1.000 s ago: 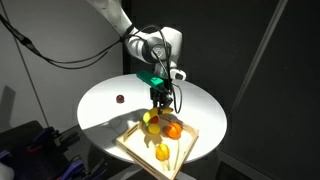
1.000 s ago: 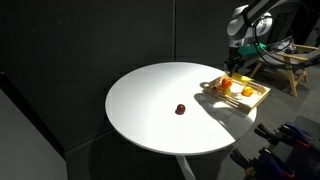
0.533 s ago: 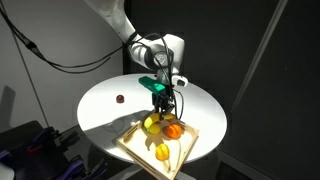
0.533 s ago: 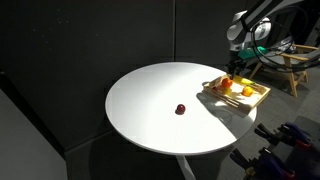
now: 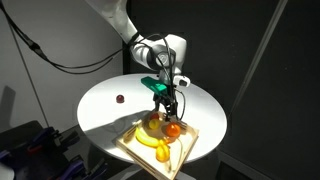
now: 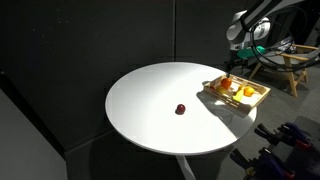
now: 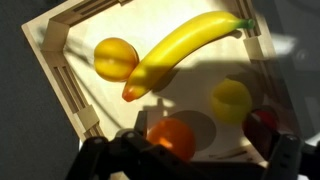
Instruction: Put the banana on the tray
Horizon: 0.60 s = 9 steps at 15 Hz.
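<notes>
The yellow banana (image 7: 185,50) lies free and diagonal on the floor of the light-wood tray (image 7: 60,70). In an exterior view the banana (image 5: 150,139) rests in the tray (image 5: 128,148) near its middle. My gripper (image 5: 166,112) hangs just above the tray, open, with nothing between its fingers. In the wrist view the dark fingers (image 7: 100,160) stand wide apart at the bottom edge, above an orange fruit (image 7: 172,140). From the far side, the gripper (image 6: 232,72) hovers over the tray (image 6: 258,97).
Two round yellow fruits (image 7: 116,57) (image 7: 231,100) and a red fruit (image 7: 265,125) also sit in the tray. The tray stands near the edge of a round white table (image 6: 150,100). A small dark red fruit (image 6: 180,109) lies on the tabletop.
The gripper held the banana above the tray, then opened. The banana has dropped and now lies on the tray floor. The arm has barely moved.
</notes>
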Each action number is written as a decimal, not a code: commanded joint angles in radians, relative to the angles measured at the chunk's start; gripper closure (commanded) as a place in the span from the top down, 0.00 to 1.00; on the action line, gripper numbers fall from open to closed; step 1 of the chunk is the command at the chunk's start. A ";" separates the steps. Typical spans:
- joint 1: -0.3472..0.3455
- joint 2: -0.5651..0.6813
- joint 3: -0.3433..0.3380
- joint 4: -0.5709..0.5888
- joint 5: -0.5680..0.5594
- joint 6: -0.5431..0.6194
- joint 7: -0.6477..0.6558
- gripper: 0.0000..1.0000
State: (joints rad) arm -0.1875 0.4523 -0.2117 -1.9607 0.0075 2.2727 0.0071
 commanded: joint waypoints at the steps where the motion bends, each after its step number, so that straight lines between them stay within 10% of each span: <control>1: 0.003 -0.009 -0.009 0.019 -0.012 -0.013 0.086 1.00; 9: 0.016 -0.098 -0.003 -0.018 -0.017 -0.056 0.163 1.00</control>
State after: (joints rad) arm -0.1789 0.4128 -0.2188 -1.9539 0.0073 2.2612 0.1720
